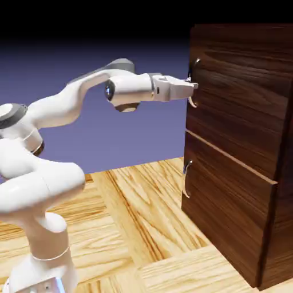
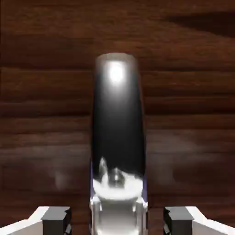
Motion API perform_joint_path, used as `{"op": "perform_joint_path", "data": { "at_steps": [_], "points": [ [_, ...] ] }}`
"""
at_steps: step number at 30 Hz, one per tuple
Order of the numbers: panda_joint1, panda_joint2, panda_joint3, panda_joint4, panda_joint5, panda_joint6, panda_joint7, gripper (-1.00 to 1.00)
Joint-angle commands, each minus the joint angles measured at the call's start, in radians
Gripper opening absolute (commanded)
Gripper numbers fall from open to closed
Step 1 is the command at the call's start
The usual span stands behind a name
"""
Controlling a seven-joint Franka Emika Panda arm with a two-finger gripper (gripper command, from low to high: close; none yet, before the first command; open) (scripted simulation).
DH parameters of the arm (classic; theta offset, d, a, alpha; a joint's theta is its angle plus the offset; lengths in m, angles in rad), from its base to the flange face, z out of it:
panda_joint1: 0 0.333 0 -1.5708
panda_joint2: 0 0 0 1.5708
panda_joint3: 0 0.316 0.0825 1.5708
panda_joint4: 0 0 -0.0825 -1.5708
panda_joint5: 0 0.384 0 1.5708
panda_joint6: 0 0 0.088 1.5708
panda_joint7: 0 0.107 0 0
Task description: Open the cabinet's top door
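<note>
Open fingers around top door (image 1: 240,97) handle (image 2: 117,133), end effector (image 1: 192,87) level

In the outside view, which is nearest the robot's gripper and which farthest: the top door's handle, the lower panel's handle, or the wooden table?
1. Top door's handle: right at the gripper, on the cabinet's upper front.
2. Lower panel's handle: below it, on the shorter panel.
3. Table: lowest, beneath the arm.

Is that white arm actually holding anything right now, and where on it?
Not yet. The gripper is open, its fingers either side of the top door's curved silver handle, around the middle of its curve, on the cabinet.
</note>
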Motion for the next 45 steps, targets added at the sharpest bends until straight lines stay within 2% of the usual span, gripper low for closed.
{"op": "perform_joint_path", "data": {
  "at_steps": [1,11,22,34,45],
  "points": [
    [0.029,-0.005,-0.022,-0.036,0.001,-0.032,-0.021,-1.0],
    [0.281,-0.052,-0.346,-0.361,-0.154,-0.374,-0.186,-1.0],
    [0.334,-0.051,-0.745,-0.495,-0.472,-0.666,-0.287,-1.0],
    [0.32,0.125,-1.18,-0.454,-0.866,-0.962,-0.422,-1.0],
    [0.451,0.484,-1.574,-0.209,-1.232,-1.274,-0.591,-1.0]
  ]
}}
